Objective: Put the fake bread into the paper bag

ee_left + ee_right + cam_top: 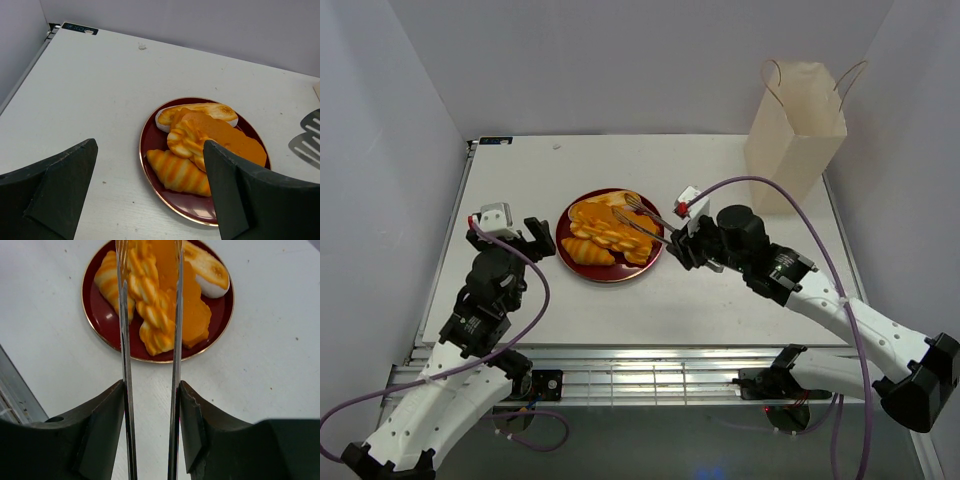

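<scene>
The fake bread (605, 232) lies piled on a dark red plate (620, 278) mid-table: a striped croissant (180, 172), a twisted loaf (150, 305), flat orange slices and a pale long loaf. My right gripper (685, 240) is shut on slim metal tongs (645, 222). In the right wrist view the tongs (123, 340) run out between my fingers, their two arms on either side of the twisted loaf. My left gripper (510, 235) stands open left of the plate, holding nothing. The paper bag (795, 130) stands upright at the back right.
The plate's rim (150, 135) sits just ahead of my left gripper (150, 145). The tongs' tips (307, 137) show at the right edge of that view. White walls close in the table behind and on both sides.
</scene>
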`<state>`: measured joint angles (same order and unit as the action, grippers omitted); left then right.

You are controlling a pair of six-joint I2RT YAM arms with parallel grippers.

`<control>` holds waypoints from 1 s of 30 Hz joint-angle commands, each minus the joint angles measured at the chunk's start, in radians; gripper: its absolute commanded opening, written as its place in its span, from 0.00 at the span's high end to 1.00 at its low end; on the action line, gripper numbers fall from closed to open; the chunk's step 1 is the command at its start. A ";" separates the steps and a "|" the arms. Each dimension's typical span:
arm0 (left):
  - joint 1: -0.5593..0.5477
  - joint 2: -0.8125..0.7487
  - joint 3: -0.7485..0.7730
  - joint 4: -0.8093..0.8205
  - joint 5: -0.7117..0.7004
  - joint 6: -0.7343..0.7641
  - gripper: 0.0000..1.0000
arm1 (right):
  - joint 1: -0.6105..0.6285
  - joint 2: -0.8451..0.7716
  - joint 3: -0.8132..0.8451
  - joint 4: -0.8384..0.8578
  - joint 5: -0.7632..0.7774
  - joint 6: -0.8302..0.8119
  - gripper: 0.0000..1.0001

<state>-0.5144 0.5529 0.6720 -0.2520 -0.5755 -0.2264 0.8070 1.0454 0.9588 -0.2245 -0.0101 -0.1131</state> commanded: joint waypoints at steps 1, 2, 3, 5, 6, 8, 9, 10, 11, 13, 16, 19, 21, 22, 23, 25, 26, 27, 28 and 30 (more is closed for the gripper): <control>-0.006 0.010 -0.009 0.019 -0.004 0.001 0.03 | 0.029 0.010 -0.026 0.059 0.087 -0.039 0.49; -0.006 0.013 -0.011 0.020 -0.003 0.001 0.03 | 0.032 0.014 -0.046 0.062 0.084 -0.049 0.49; -0.006 0.019 -0.011 0.020 -0.003 0.002 0.03 | 0.040 0.024 -0.055 0.065 0.082 -0.059 0.48; -0.006 0.027 -0.009 0.017 -0.001 0.002 0.03 | 0.049 0.060 -0.066 0.063 0.105 -0.074 0.48; -0.006 0.030 -0.009 0.019 -0.003 0.002 0.03 | 0.060 0.074 -0.066 0.057 0.126 -0.077 0.48; -0.006 0.033 -0.009 0.017 -0.004 0.002 0.03 | 0.075 0.119 -0.063 0.048 0.170 -0.092 0.48; -0.006 0.035 -0.009 0.017 -0.004 0.002 0.03 | 0.090 0.129 -0.065 0.053 0.179 -0.097 0.48; -0.006 0.035 -0.009 0.019 -0.004 0.002 0.03 | 0.096 0.155 -0.063 0.056 0.191 -0.100 0.48; -0.006 0.035 -0.011 0.017 -0.004 0.002 0.03 | 0.106 0.168 -0.061 0.059 0.199 -0.105 0.48; -0.006 0.036 -0.012 0.020 -0.003 0.002 0.03 | 0.126 0.208 -0.046 0.063 0.222 -0.112 0.48; -0.006 0.042 -0.011 0.017 0.002 0.002 0.03 | 0.146 0.254 -0.022 0.053 0.260 -0.119 0.49; -0.006 0.042 -0.011 0.019 0.008 0.001 0.03 | 0.156 0.274 -0.009 0.057 0.271 -0.120 0.50; -0.006 0.036 -0.011 0.019 0.014 -0.001 0.03 | 0.159 0.278 -0.006 0.066 0.274 -0.122 0.50; -0.006 0.036 -0.011 0.019 0.014 -0.001 0.03 | 0.161 0.283 -0.005 0.073 0.279 -0.125 0.50; -0.006 0.035 -0.011 0.019 0.016 -0.001 0.03 | 0.161 0.286 -0.002 0.076 0.283 -0.126 0.50; -0.006 0.033 -0.011 0.019 0.019 -0.002 0.03 | 0.161 0.295 0.003 0.083 0.292 -0.131 0.50; -0.006 0.032 -0.011 0.017 0.020 -0.002 0.03 | 0.161 0.298 0.011 0.085 0.292 -0.134 0.50; -0.006 0.030 -0.011 0.019 0.022 -0.002 0.03 | 0.161 0.303 0.015 0.089 0.289 -0.137 0.50; -0.006 0.030 -0.009 0.019 0.023 -0.002 0.03 | 0.161 0.312 0.021 0.091 0.288 -0.137 0.50; -0.006 0.027 -0.008 0.019 0.023 -0.002 0.03 | 0.161 0.324 0.044 0.096 0.285 -0.140 0.50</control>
<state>-0.5144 0.5919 0.6628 -0.2504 -0.5644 -0.2268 0.9627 1.3510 0.9375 -0.1989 0.2569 -0.2298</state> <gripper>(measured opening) 0.971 0.506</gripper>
